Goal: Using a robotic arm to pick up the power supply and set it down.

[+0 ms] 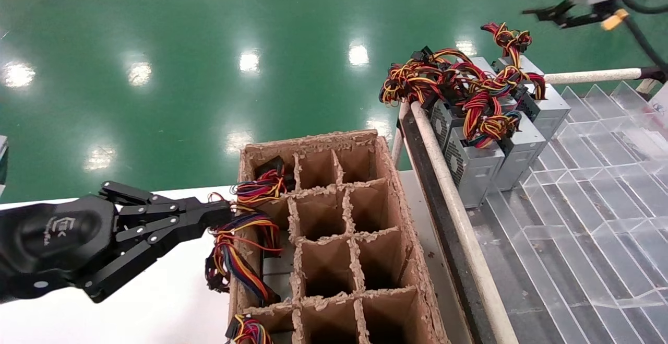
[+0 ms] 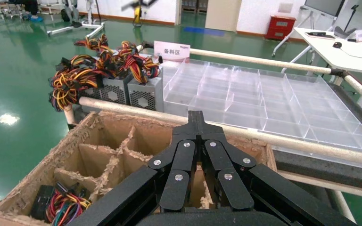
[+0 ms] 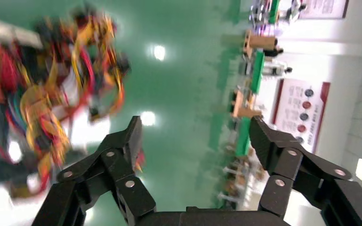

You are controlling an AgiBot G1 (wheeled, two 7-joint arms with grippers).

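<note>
Your left gripper (image 1: 222, 213) reaches to the near-left edge of the cardboard box (image 1: 402, 218), its fingers pressed together at the wires (image 1: 237, 250) spilling from the box's left cells. Your right gripper (image 3: 195, 136) hangs high beyond the box, fingers spread wide on nothing. The power supplies (image 1: 482, 151) stand clustered right of the box, behind the padded rail (image 1: 459, 218).

The left pincer (image 2: 197, 115), fingers pressed together, hangs over a cardboard grid box (image 2: 52, 165). Beyond it, grey power supplies (image 2: 143, 94) with tangled wires (image 2: 99, 63) stand beside clear plastic trays (image 2: 264, 101).
</note>
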